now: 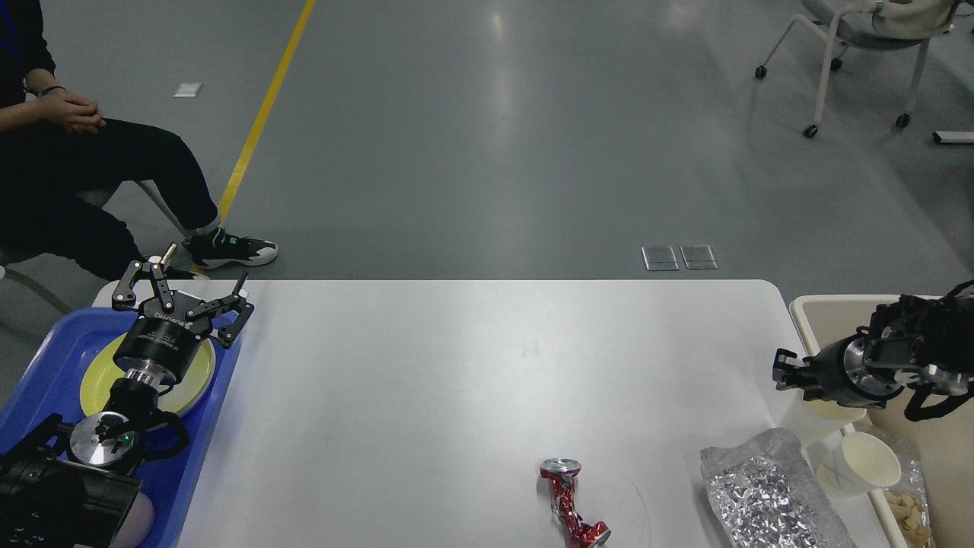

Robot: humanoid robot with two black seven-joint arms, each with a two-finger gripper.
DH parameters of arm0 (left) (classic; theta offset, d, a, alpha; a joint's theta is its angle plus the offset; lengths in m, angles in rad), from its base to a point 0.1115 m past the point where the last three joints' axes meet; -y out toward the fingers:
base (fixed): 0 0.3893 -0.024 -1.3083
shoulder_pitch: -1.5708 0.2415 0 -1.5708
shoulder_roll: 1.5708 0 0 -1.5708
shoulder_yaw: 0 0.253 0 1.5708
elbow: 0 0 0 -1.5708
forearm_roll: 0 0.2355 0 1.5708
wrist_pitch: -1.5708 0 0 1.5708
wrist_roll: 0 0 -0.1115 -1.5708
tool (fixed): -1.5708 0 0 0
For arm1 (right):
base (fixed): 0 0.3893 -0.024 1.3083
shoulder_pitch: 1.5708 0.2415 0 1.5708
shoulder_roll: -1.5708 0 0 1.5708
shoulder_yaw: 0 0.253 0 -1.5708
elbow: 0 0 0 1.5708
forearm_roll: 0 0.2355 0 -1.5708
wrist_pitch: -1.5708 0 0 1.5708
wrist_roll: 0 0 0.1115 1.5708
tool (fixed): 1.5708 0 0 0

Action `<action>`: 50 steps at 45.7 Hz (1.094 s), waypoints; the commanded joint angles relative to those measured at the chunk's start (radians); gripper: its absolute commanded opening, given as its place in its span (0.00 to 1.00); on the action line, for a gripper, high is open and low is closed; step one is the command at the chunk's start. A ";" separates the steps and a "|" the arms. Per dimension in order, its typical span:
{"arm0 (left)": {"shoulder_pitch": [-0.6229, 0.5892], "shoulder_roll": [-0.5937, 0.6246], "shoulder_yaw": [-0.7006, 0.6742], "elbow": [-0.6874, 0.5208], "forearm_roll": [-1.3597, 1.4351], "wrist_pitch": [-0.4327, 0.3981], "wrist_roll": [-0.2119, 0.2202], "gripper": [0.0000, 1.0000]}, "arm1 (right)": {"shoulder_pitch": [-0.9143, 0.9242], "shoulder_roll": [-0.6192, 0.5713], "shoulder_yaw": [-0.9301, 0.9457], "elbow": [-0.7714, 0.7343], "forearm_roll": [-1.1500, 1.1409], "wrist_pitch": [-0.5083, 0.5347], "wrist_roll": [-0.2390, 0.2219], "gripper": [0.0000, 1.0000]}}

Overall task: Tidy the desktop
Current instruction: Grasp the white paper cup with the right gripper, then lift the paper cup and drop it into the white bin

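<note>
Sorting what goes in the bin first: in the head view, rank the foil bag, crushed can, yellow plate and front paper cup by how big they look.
1. Foil bag, though cut off by the frame.
2. Yellow plate, partly hidden by the left gripper.
3. Crushed can.
4. Front paper cup.
The can and cup look close, so that order is unsure.

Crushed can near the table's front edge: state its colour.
The crushed can is shiny red, seen in the head view.

Smooth white desktop (456,365), crinkled shiny foil bag (768,495), glossy plastic tray (46,358).
</note>
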 commanded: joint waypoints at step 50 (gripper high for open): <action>-0.001 0.000 0.000 0.000 -0.001 0.000 0.000 0.97 | 0.831 -0.272 0.021 0.189 0.002 0.462 0.001 0.00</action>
